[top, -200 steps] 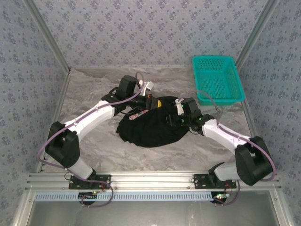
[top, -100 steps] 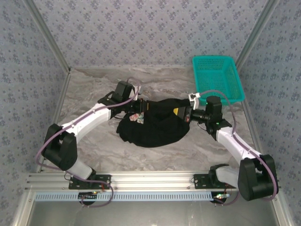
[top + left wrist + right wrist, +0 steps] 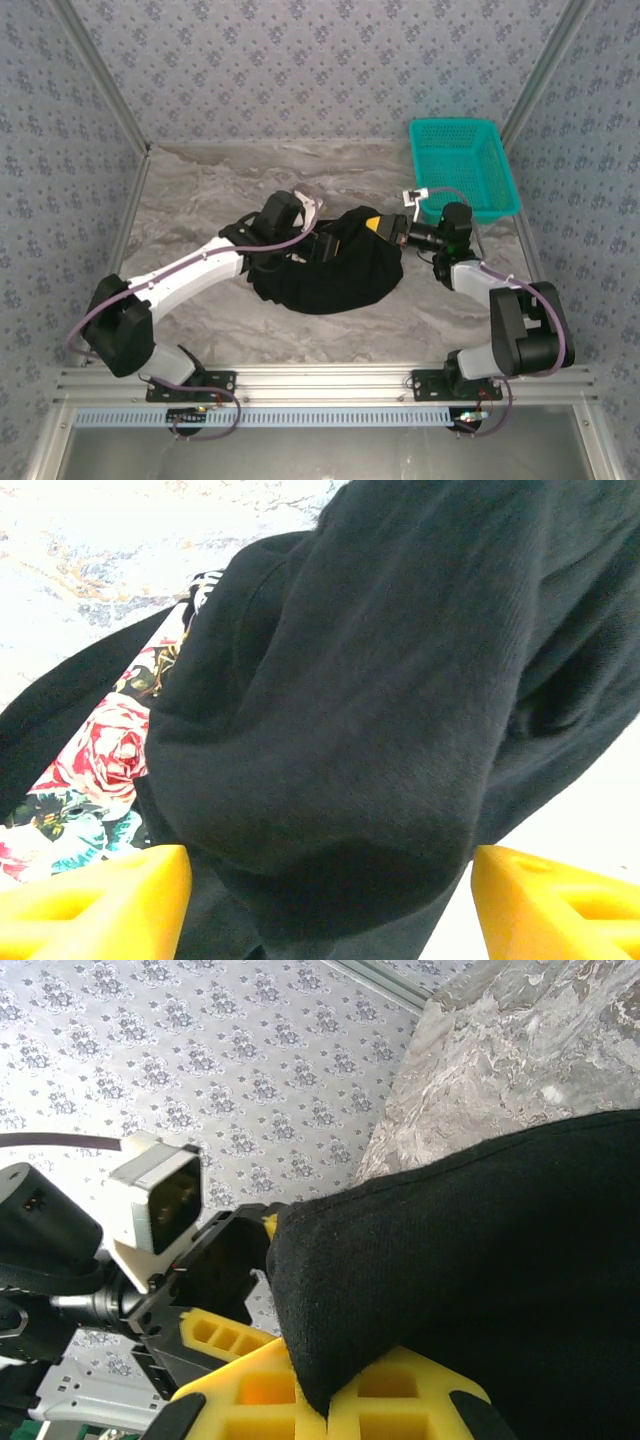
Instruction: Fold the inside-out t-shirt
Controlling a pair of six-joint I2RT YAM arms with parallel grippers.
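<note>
Right arm has pulled back toward the teal basket [image 3: 463, 168] since a second ago; left gripper [image 3: 320, 240] has spread its jaws; inside-out t-shirt [image 3: 335, 272] lies bunched on the table [image 3: 200, 190] between the arms. Overhead it reads as a black heap; left wrist view adds floral print [image 3: 90, 770] and wide-apart yellow fingertips [image 3: 95, 900] flanking black cloth; right wrist view shows right gripper [image 3: 330, 1405] pinching a black hem.

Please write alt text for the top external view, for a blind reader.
A crumpled black t-shirt lies mid-table between two robot arms. The right claw is shut on its far right edge; the open left claw is at its left side. A teal basket stands in the far right corner.
</note>
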